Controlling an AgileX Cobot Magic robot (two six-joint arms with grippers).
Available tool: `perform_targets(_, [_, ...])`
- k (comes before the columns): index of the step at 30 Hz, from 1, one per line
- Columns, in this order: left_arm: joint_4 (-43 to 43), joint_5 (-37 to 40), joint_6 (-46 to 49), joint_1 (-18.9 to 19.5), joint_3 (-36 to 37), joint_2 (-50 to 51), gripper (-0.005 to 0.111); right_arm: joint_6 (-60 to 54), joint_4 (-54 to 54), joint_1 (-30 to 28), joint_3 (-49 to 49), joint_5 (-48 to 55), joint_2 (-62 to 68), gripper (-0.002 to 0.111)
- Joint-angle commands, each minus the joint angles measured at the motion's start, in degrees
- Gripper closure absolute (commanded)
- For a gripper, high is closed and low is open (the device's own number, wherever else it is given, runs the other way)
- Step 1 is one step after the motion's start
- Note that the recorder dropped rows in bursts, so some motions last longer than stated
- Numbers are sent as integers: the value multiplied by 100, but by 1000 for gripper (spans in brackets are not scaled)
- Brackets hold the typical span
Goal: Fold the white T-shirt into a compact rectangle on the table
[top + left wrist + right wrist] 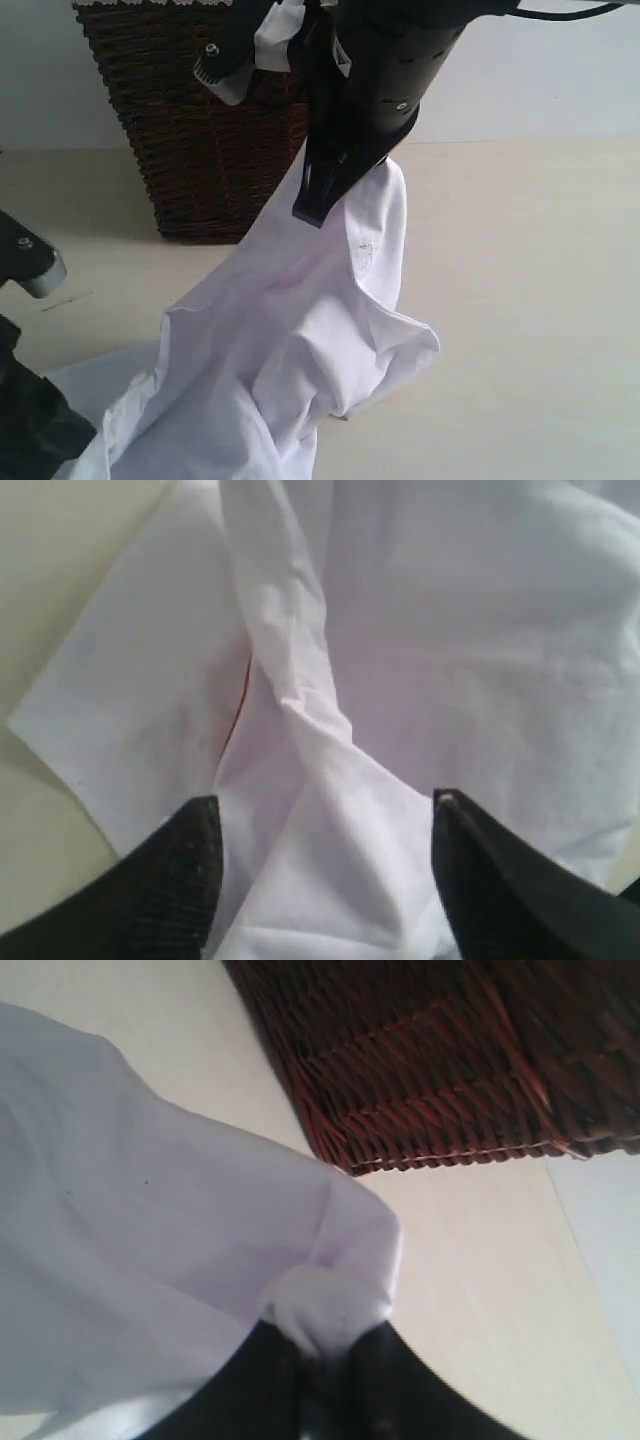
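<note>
While the right claw (325, 1338) pinched a bunch of the shirt (300, 340) and held it above the surface (520, 300) by the basket (200, 150), the left claw (325, 808) stood open over trailing cloth, gripping nothing. Spreading flat seemed the step; next the left needed an edge.

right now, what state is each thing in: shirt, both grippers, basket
white T-shirt, unfolded, one end lifted, the rest crumpled on the table
right gripper, shut on a bunch of the shirt
left gripper, open, jaws apart over the shirt
wicker basket, upright on the table behind the shirt
</note>
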Motion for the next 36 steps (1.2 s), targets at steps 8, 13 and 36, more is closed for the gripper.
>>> perform_targets(8, [-278, -1268, 206, -34, 6, 1219, 46, -71, 30, -23, 11, -107, -116, 108])
perform_targets(13, [-237, -1060, 193, -34, 6, 1884, 48, -119, 69, -23, 11, -96, -116, 108])
perform_targets(36, [7433, 547, -4125, 545, -2704, 408, 107, 1598, -2290, -23, -17, -1719, -724, 108])
